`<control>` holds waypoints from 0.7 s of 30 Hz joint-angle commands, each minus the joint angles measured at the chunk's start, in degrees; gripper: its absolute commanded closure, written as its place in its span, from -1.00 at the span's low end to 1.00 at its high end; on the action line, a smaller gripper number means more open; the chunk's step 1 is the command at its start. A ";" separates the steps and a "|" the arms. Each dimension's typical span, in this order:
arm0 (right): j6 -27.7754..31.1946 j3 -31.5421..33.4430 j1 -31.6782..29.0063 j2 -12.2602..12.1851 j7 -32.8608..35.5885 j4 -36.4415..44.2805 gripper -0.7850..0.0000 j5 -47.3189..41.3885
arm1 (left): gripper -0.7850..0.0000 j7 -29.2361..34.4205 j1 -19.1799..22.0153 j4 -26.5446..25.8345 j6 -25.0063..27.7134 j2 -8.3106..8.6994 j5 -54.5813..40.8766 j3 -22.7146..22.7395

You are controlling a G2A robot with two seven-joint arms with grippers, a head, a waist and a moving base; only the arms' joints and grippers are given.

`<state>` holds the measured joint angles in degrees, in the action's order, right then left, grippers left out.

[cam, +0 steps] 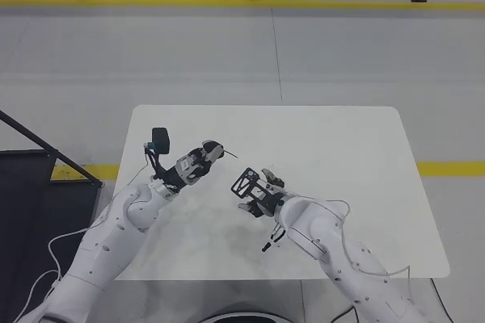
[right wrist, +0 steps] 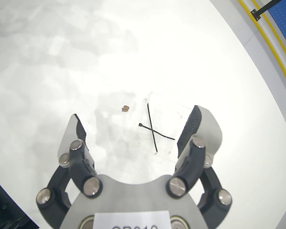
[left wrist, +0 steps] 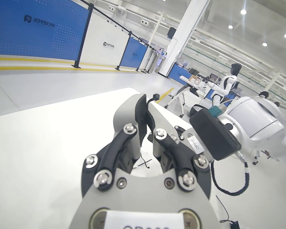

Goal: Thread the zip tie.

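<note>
The left claw (left wrist: 145,110) is pressed together on a black zip tie (left wrist: 155,96) and is raised off the tabletop (left wrist: 38,144) near a crossed pair of zip ties (right wrist: 152,131). The tie's locking head pokes out past the fingertips, likely so the slot stays free for threading. The right claw (right wrist: 135,112) hangs spread and empty right above the crossed pair, seemingly placed to pick one up.

White rounded table (cam: 347,145) on pale grey floor (cam: 226,56) with yellow stripes (cam: 461,168); blue-and-white barrier panels (left wrist: 38,24), white pillar (left wrist: 181,32), round ceiling lights (left wrist: 243,12)
</note>
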<state>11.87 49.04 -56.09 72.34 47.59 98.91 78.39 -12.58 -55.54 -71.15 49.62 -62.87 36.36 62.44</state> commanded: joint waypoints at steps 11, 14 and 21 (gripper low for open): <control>-0.49 -1.07 2.44 1.34 4.39 -3.26 -0.08 -2.13 | 1.00 -0.12 -2.51 -1.17 -1.21 0.69 0.26 4.88; -1.16 -1.28 3.16 1.72 5.28 -4.08 -0.02 -2.92 | 1.00 -0.12 -2.51 -1.17 -1.21 0.69 0.26 4.88; -2.19 -0.71 4.10 2.39 8.02 -5.35 0.08 -5.79 | 1.00 -0.12 -2.51 -1.17 -1.21 0.69 0.26 4.88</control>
<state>9.64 48.20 -52.02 74.68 55.36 93.69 73.01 -12.70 -58.05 -72.32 48.41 -62.18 36.62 67.32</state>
